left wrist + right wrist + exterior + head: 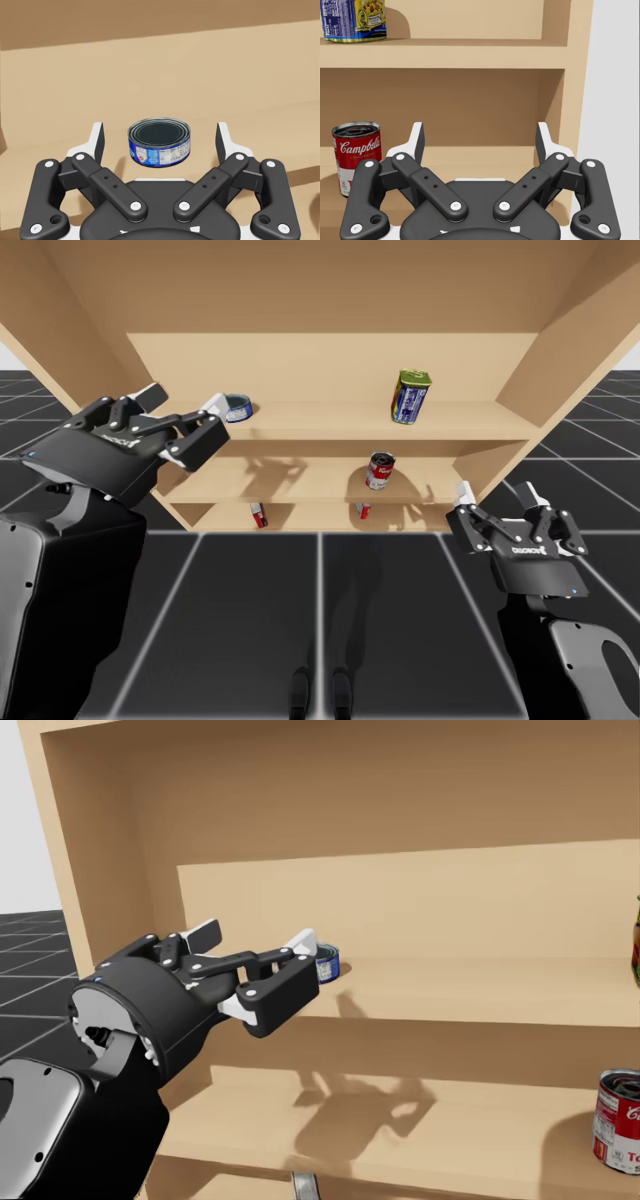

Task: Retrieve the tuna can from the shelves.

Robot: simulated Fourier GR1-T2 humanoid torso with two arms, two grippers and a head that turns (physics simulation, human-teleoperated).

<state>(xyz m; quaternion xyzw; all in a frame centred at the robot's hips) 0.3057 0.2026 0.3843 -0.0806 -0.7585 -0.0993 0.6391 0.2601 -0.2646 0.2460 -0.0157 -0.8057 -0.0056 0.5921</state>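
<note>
Left pincer (255, 940): fingers spread wide, nothing held. It is raised to the level of the top board of the shelves (320, 421), at their left end.

Tuna can (160, 149): low, blue-labelled, upright on the top board, left part. In the left wrist view it sits just ahead of the pincer, centred on the gap between the fingers, with bare board on either side of it; neither finger touches it there. From the head view, the right-hand fingertip (303, 941) overlaps the can's edge, so I cannot tell from that angle whether they touch.

Right pincer (500, 496): fingers also wide apart, empty, low and near, in front of the right end of the shelves.

Other stock: yellow-and-blue can (410, 397) on the top board, right part, well apart from the tuna can; red-and-white can (380, 471) upright on the middle board.
</note>
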